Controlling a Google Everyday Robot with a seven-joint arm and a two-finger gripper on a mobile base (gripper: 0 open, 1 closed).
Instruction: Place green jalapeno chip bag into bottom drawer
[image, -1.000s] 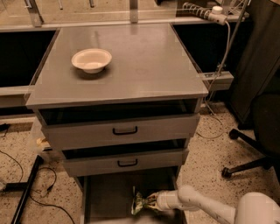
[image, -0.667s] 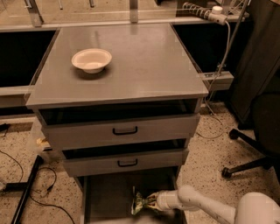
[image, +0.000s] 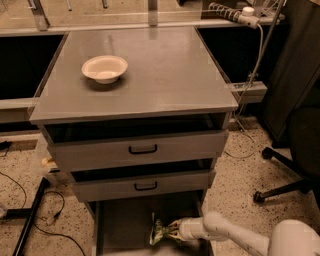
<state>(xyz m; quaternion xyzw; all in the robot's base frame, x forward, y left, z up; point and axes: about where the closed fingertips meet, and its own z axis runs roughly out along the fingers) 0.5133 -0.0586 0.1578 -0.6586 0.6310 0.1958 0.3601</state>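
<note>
Warm, dim light from above.
Cabinet top (image: 165, 75) carries a faint sheen; gripper (image: 175, 230) sits low in the shadowed bottom drawer (image: 122, 225).

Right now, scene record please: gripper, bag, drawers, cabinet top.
gripper: gripper low inside the bottom drawer, reaching in from the right, opening at the green jalapeno chip bag
bag: over the drawer floor, right of centre; contact with the floor unclear
bottom drawer: pulled open
upper drawers: upper drawers both slightly open
cabinet top: cabinet top holds a white bowl, back left
</note>
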